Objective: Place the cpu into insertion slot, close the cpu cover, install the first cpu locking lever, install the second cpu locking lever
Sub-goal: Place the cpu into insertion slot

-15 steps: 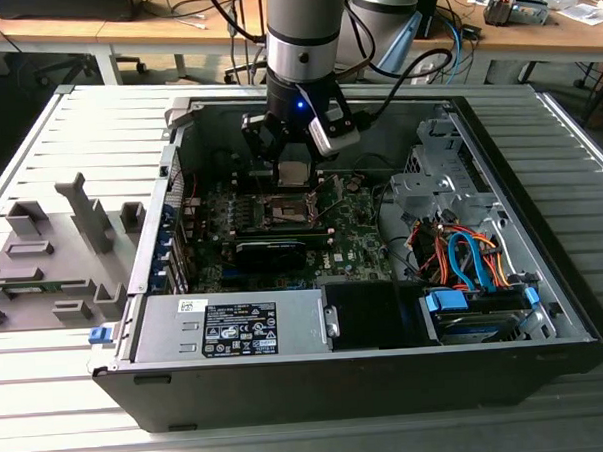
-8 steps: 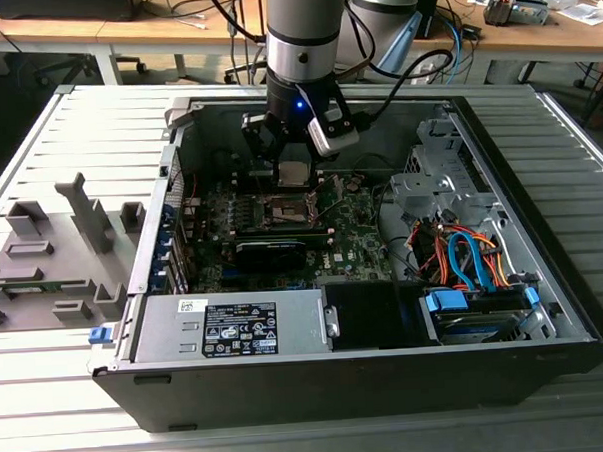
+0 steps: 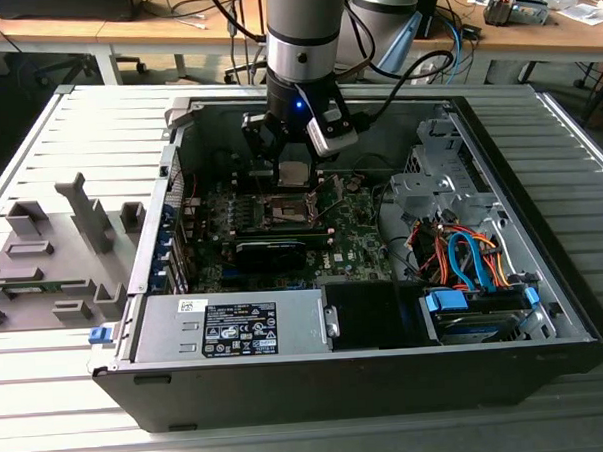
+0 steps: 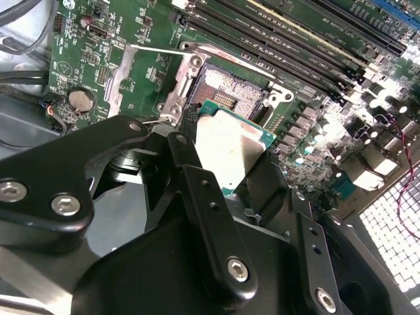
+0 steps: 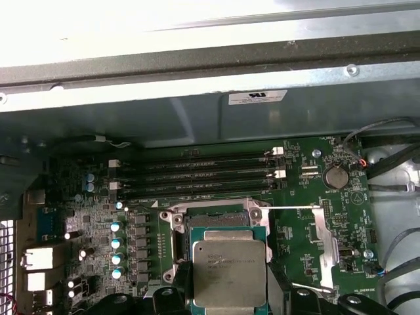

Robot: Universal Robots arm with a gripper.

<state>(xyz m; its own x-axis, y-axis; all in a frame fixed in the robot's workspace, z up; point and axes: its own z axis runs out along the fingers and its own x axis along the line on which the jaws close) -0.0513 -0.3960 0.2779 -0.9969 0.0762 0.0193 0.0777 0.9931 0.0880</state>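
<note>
My gripper (image 3: 295,164) is shut on the cpu (image 3: 294,174), a flat square chip with a silvery top, and holds it just above the motherboard inside the open computer case. In the second wrist view the cpu (image 4: 226,152) sits tilted between the black fingers (image 4: 191,172), close over the insertion slot (image 4: 226,98), whose dark contact field lies bare. The first wrist view has the cpu (image 5: 230,272) in front of the insertion slot (image 5: 216,223). The cpu cover (image 5: 326,244) stands swung open beside the slot, and a thin locking lever (image 5: 289,209) is raised.
Long black memory slots (image 5: 197,174) run beside the socket. The case's metal walls (image 3: 170,192) ring the board. A power supply (image 3: 231,324) and a drive bay with orange and blue cables (image 3: 463,264) lie near the front. Grey fixtures (image 3: 43,257) stand on the table at the exterior view's left.
</note>
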